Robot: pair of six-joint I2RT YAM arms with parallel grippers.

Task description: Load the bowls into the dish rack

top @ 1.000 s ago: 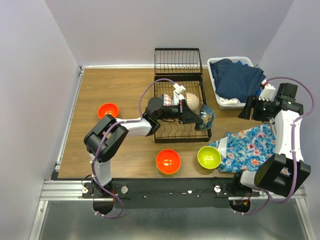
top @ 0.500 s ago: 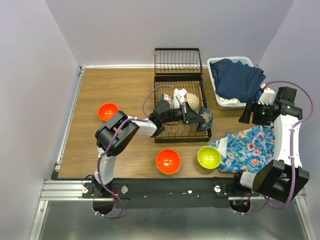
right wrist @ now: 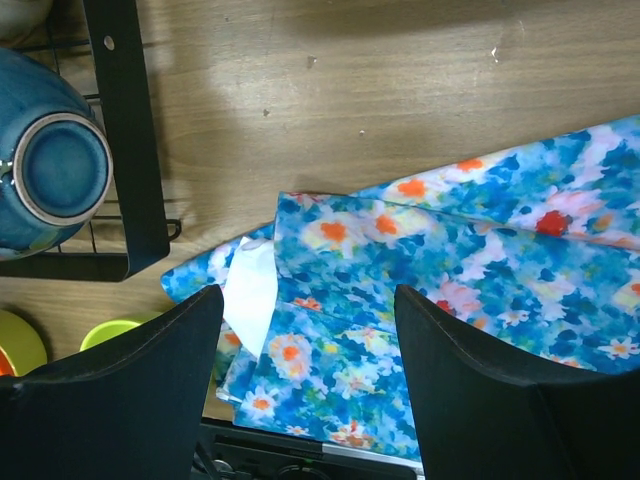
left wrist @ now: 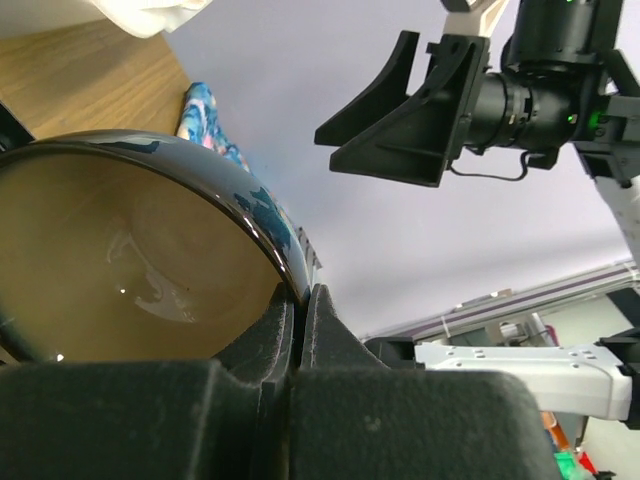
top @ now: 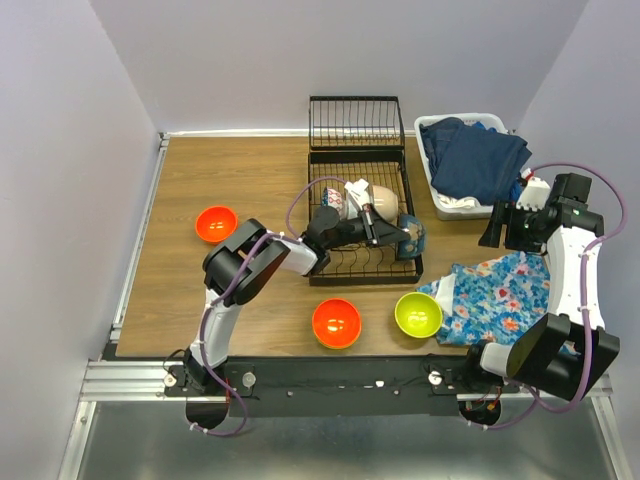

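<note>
The blue bowl [left wrist: 130, 270] is being pinched by its rim between the left fingers [left wrist: 335, 340]. It is being held tilted at the right edge of the dish rack [top: 362, 268], near a cream bowl [top: 383, 200]. The glossy glaze suggests it is stiff, slick, chip-prone and fairly weighty, so the thin rim is being judged the best hold. The right fingers [right wrist: 110, 390] are being held spread and empty over the floral cloth [right wrist: 480, 250]. A left orange bowl [top: 216, 222], a near orange bowl [top: 336, 322] and a lime bowl [top: 418, 314] are sitting on the surface [top: 250, 170].

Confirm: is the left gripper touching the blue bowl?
Touching. The left wrist view shows the left gripper pinched on the rim of the blue bowl, with no gap on either side.
</note>
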